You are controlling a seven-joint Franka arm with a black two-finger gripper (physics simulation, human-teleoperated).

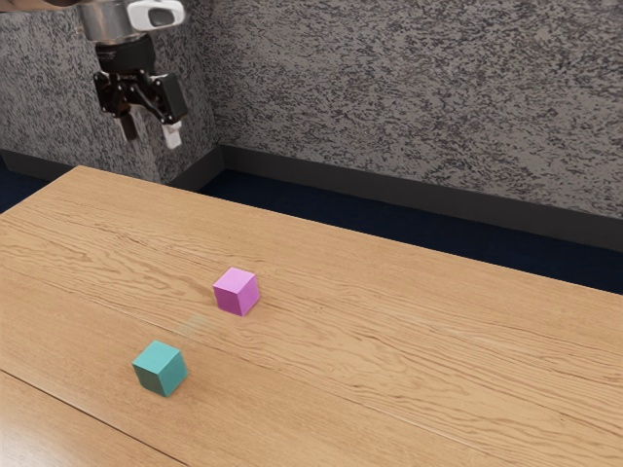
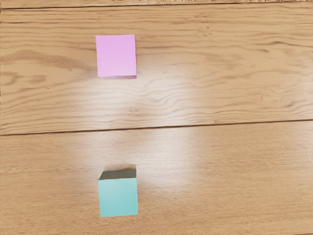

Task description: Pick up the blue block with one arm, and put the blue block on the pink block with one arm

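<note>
Hand (image 1: 149,131) high above wood-grain table (image 1: 438,341), seemingly spread, empty; matte cubes: blue block (image 1: 160,368) near pink block (image 1: 237,291), apart.

A silvery wrist (image 1: 122,19) above a boxy black hand (image 1: 150,132) (one fingertip (image 1: 172,137) white, one dark).

In the upper left of the exterior view, the arm's last section comes down from the frame's top edge as a pale grey and white wrist housing, with the black gripper (image 1: 149,131) mounted beneath it. The hand points almost straight down, leaning a little toward the frame's right. Its two fingers (image 1: 172,135) stand clearly apart, touching nothing. The one nearer the frame's left is dark, and the other ends in a white tip. The gripper hangs high in the frame.
</note>
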